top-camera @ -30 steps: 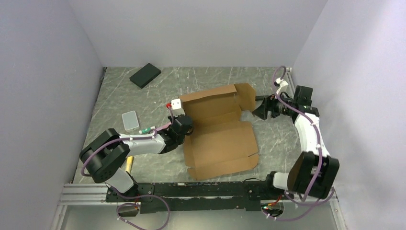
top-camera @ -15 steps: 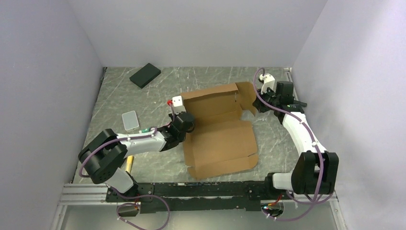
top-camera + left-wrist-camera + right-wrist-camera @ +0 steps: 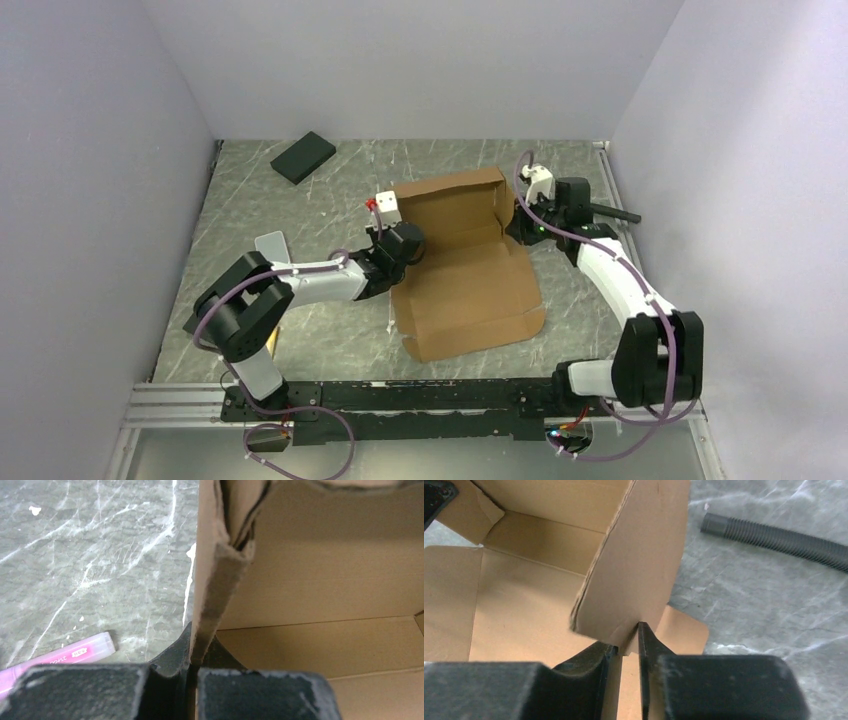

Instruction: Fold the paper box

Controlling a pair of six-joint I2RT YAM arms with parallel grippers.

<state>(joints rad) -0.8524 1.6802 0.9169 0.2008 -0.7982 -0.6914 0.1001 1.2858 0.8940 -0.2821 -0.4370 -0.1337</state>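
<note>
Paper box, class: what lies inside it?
Only bare cardboard shows inside the paper box. Its right back corner is covered by the side flap and the right gripper.

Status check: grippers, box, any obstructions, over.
Left gripper shut on left wall of the paper box. Right gripper shut on its right flap, both raised. Pink marker lies outside the left wall, not touching.

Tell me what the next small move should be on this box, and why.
Probably nudge the right tool inward a little to stand its side flap square. The left tool pinches the opposite wall of the box upright, the right one grips a raised flap, and the front panel lies flat.
</note>
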